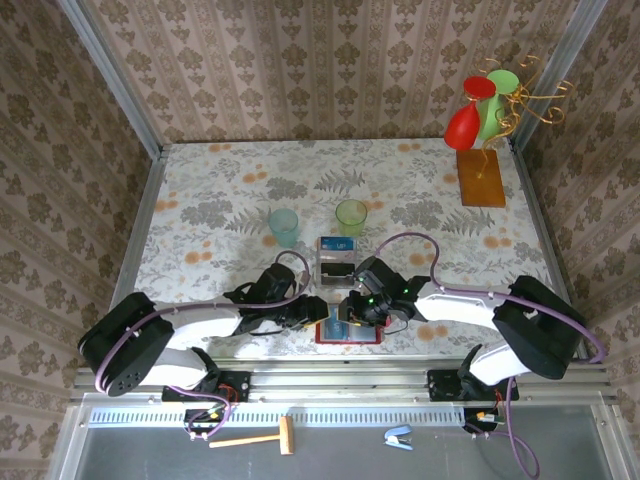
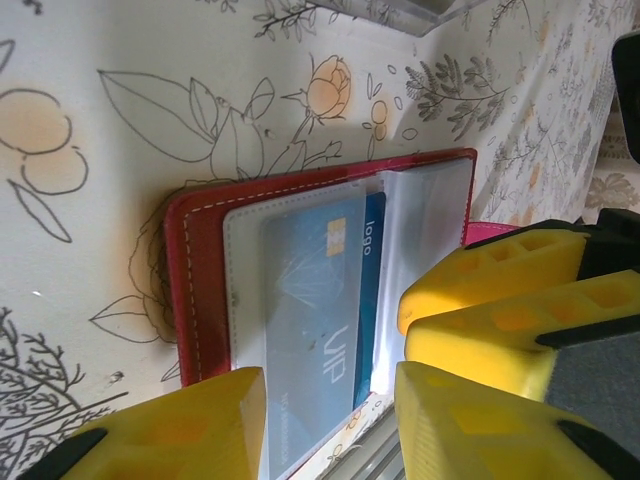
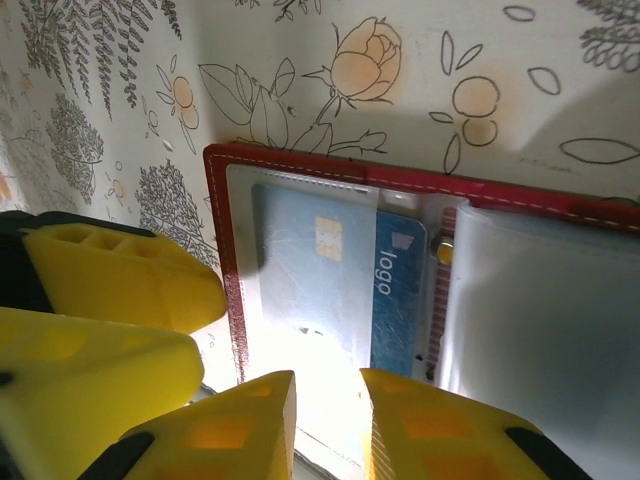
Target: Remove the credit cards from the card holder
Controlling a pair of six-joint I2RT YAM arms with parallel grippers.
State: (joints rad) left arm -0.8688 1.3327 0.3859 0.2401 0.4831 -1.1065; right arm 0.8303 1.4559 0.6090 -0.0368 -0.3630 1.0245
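Flowered table (image 1: 230,190) all across, and both arms bend in low over its near edge. Left gripper (image 2: 325,405) shows its yellow fingers partly apart, right gripper (image 3: 328,400) a narrower gap (whether either is actually pinching anything, I cannot tell). Between them the red card holder (image 2: 195,290) lies open and flat, a blue card (image 2: 310,300) in its clear pocket, bottom end between the left fingers.
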